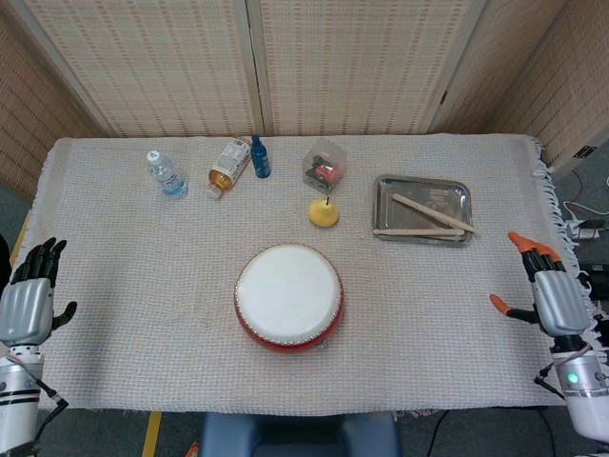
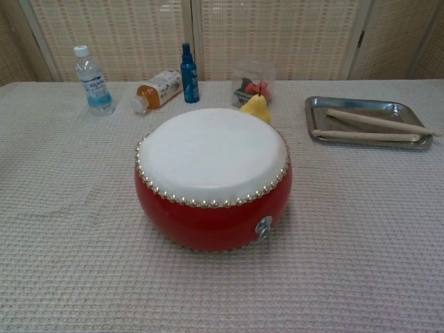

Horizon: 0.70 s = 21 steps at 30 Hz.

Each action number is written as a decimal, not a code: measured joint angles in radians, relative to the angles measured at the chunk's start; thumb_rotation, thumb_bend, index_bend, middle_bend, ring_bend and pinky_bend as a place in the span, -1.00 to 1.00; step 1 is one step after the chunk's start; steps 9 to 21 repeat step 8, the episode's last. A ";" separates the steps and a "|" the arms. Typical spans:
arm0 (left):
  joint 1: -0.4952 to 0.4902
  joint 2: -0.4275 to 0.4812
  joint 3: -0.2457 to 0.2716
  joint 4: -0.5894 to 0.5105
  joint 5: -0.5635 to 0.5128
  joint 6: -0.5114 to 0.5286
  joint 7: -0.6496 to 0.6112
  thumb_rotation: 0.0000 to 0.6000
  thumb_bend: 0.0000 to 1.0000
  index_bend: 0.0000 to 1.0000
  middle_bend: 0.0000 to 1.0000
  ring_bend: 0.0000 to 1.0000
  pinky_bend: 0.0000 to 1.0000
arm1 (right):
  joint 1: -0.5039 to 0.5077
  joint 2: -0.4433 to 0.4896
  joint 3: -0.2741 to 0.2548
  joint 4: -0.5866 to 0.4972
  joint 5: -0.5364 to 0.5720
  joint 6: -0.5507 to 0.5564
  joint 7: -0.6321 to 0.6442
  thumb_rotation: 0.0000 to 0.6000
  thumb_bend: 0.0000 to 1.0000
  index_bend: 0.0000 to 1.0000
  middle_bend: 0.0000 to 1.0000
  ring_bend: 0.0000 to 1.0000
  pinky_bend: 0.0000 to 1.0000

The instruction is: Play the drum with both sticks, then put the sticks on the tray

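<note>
- Left hand (image 1: 26,307) hovers at the table's near left edge, fingers spread, holding nothing.
- Right hand (image 1: 555,300) mirrors it, fingers apart, empty.
- Both sticks (image 1: 425,219) lie on the tray (image 1: 385,184).

I have my left hand (image 1: 26,307) low at the left edge of the head view, back of the hand up, dark fingers apart, holding nothing. My right hand (image 1: 555,298) sits opposite at the right edge, orange-tipped fingers spread, thumb out toward the left hand, empty.
</note>
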State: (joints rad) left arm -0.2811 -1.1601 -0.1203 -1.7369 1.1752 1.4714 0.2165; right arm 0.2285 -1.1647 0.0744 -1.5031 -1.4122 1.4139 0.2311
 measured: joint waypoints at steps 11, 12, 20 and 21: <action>0.063 -0.018 0.045 -0.030 0.090 0.067 0.002 1.00 -0.57 -1.00 -1.00 -1.00 -0.68 | -0.072 0.020 -0.034 -0.104 -0.007 0.048 -0.063 1.00 -0.58 -0.98 -0.79 -1.00 -0.77; 0.063 -0.018 0.045 -0.030 0.090 0.067 0.002 1.00 -0.57 -1.00 -1.00 -1.00 -0.68 | -0.072 0.020 -0.034 -0.104 -0.007 0.048 -0.063 1.00 -0.58 -0.98 -0.79 -1.00 -0.77; 0.063 -0.018 0.045 -0.030 0.090 0.067 0.002 1.00 -0.57 -1.00 -1.00 -1.00 -0.68 | -0.072 0.020 -0.034 -0.104 -0.007 0.048 -0.063 1.00 -0.58 -0.98 -0.79 -1.00 -0.77; 0.063 -0.018 0.045 -0.030 0.090 0.067 0.002 1.00 -0.57 -1.00 -1.00 -1.00 -0.68 | -0.072 0.020 -0.034 -0.104 -0.007 0.048 -0.063 1.00 -0.58 -0.98 -0.79 -1.00 -0.77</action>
